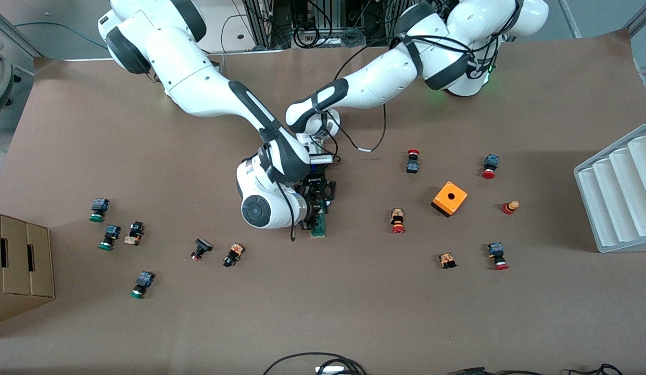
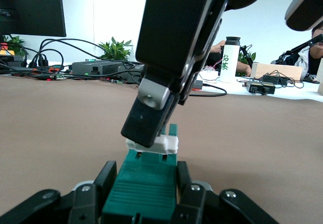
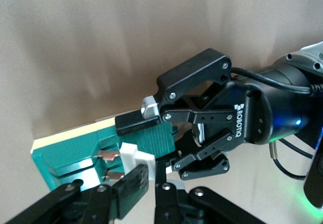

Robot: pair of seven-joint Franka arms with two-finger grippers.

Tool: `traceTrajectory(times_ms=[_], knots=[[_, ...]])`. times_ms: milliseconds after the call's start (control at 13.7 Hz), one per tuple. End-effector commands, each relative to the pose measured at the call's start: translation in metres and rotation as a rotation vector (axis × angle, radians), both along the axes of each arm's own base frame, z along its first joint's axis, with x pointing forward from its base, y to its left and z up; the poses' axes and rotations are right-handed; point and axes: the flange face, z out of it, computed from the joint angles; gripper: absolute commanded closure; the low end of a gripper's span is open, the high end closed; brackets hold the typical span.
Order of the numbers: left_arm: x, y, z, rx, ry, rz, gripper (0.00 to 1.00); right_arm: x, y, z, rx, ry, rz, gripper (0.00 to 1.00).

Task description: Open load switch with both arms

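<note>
I've got the left gripper (image 3: pixel 174 133) clamped on the load switch (image 1: pixel 318 225) mid-table, right gripper (image 2: pixel 151 133) pinching its white lever (image 2: pixel 153 144), so I'd pull gently, body pinned.

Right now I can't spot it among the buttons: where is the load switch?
The load switch sits mid-table in the front view, clamped by the left gripper, the right gripper pinching its white lever.
</note>
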Motion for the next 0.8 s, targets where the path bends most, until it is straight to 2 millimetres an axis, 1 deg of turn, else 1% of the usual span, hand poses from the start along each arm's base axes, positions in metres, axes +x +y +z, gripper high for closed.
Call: traceTrajectory(times_ms=[0, 73, 511, 584, 657, 730], knots=[[-0.032, 0.008, -0.061, 0.002, 0.072, -0.022, 0.45, -0.002, 0.001, 0.003, -0.024, -0.022, 0.021, 0.97], [-0.033, 0.009, -0.063, 0.004, 0.072, -0.021, 0.45, -0.002, 0.001, 0.003, -0.024, -0.022, 0.021, 1.00], [-0.034, 0.009, -0.063, 0.007, 0.073, -0.022, 0.45, -0.001, 0.001, 0.011, -0.029, -0.038, 0.032, 1.00], [-0.034, 0.010, -0.064, 0.008, 0.075, -0.021, 0.45, 0.001, 0.001, 0.016, -0.028, -0.047, 0.033, 1.00], [-0.035, 0.010, -0.066, 0.010, 0.076, -0.023, 0.45, 0.002, 0.001, 0.019, -0.026, -0.050, 0.032, 0.94], [-0.035, 0.010, -0.066, 0.010, 0.076, -0.023, 0.45, 0.003, 0.000, 0.020, -0.026, -0.054, 0.032, 0.82]])
